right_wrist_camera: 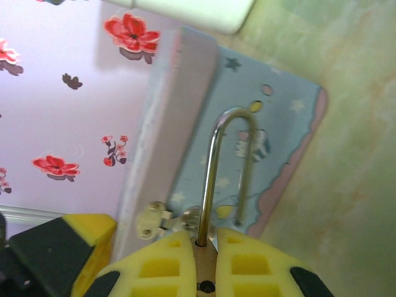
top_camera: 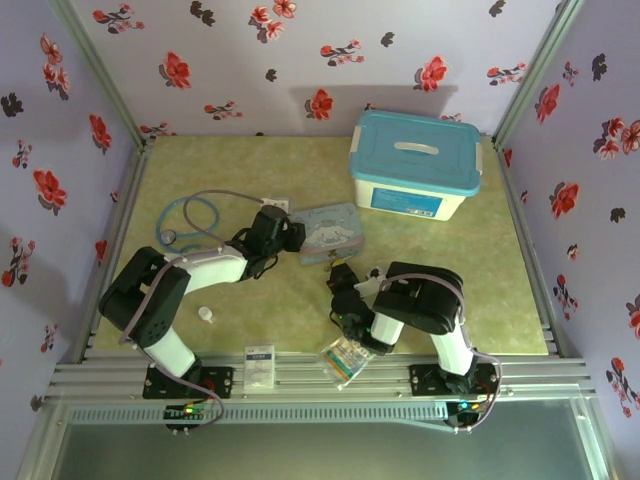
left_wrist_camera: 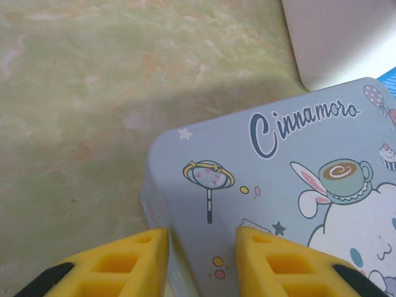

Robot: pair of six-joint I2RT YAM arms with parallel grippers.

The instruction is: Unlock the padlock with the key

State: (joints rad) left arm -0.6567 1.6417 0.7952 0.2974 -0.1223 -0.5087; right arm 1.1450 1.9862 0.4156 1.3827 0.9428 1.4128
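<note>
Obstacles we recorded: tin (top_camera: pixel 335 218) mid-table, at the left gripper's (left_wrist_camera: pixel 202 241) tips; box (top_camera: pixel 415 165) far right; stethoscope (top_camera: pixel 190 215) left; cap (top_camera: pixel 205 313) near left. Free room we recorded: bare table (top_camera: pixel 480 280) right of the tin; far strip left of the box.

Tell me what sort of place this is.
Likely a robot test booth rather than a home: the left arm and right arm bolted to an aluminium rail frame at the near edge, floral-papered walls closing in the marbled tabletop, and props such as a blue-lidded box and a stethoscope laid out.

Left hand (left_wrist_camera: pixel 201 241) partly open; right hand (right_wrist_camera: pixel 206 242) clamped shut.
</note>
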